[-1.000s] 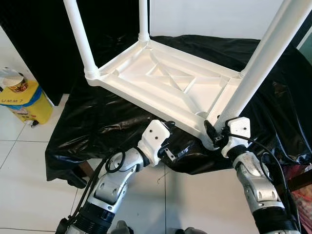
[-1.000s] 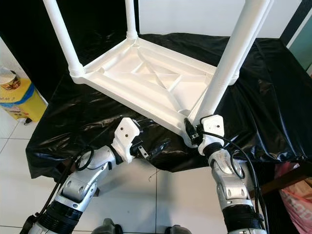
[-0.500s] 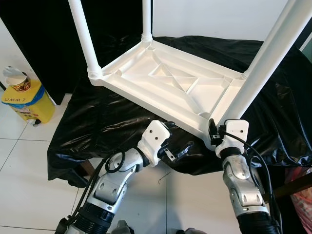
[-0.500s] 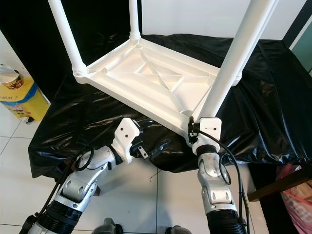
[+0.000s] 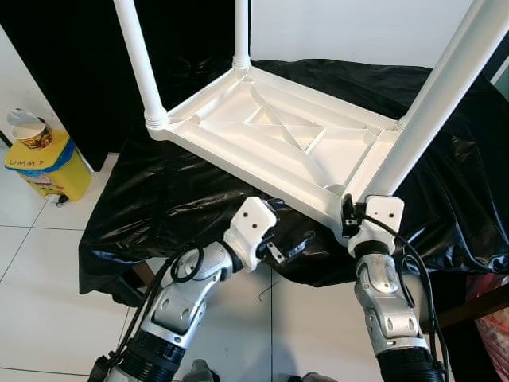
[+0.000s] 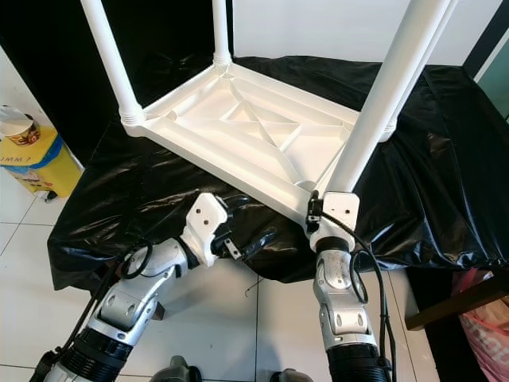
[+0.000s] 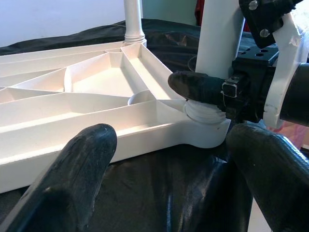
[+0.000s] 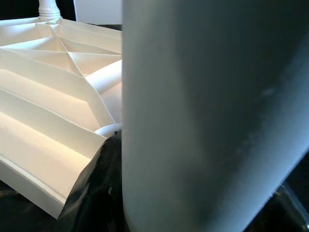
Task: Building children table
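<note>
Left wrist view: right gripper (image 7: 212,96) clamps the base of the near leg (image 7: 219,38) where it meets the corner socket of the upturned white table (image 7: 96,92). Head view adds context: table (image 5: 278,143) lies top-down on a black sheet (image 5: 159,199), four legs up. Left gripper (image 5: 290,247) hangs just off the table's near edge, fingers (image 7: 72,179) spread, holding nothing. Right wrist view is mostly leg (image 8: 207,116), close up.

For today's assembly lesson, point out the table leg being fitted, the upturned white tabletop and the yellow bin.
table leg (image 5: 433,103), left eye view, mid shaft.
tabletop (image 5: 274,131), left eye view, ribbed underside.
yellow bin (image 5: 44,169), left eye view, its front.
</note>
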